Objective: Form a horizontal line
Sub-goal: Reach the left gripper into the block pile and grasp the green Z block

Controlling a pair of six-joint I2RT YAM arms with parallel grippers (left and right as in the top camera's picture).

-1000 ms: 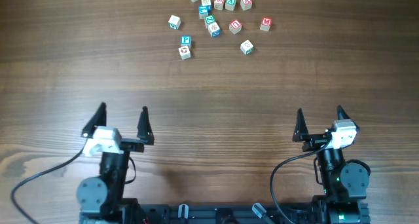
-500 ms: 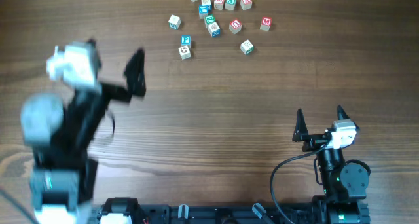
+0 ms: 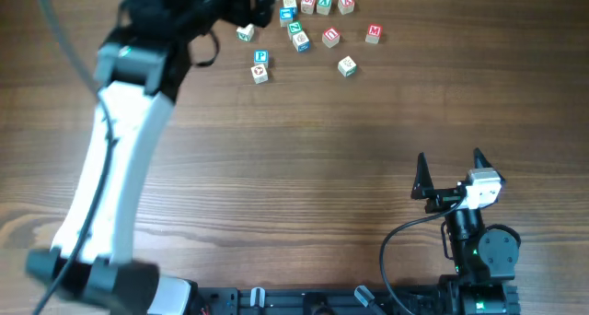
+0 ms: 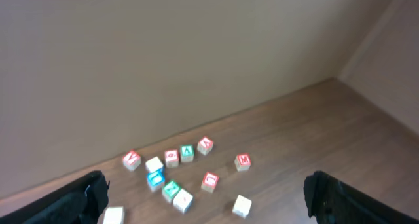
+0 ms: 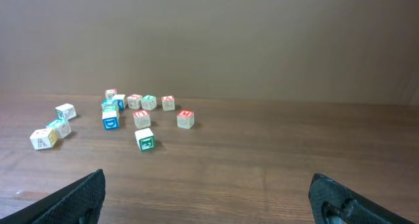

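Over the counter (image 3: 304, 168), from above, the left arm (image 3: 120, 158) is seen stretched to the far cluster, while the right hand (image 3: 450, 158) is held well back, fingers apart and empty. The green N cube (image 3: 294, 27), red arch cube (image 3: 330, 37) and red M cube (image 3: 373, 32) are scattered: no line is formed, so everything is judged left to do. From the left wrist, the left hand (image 4: 206, 181) is shown spread wide, nothing gripped, and the green N cube is crowded by a blue cube (image 4: 156, 178). From the right wrist, only distant cubes are shown.
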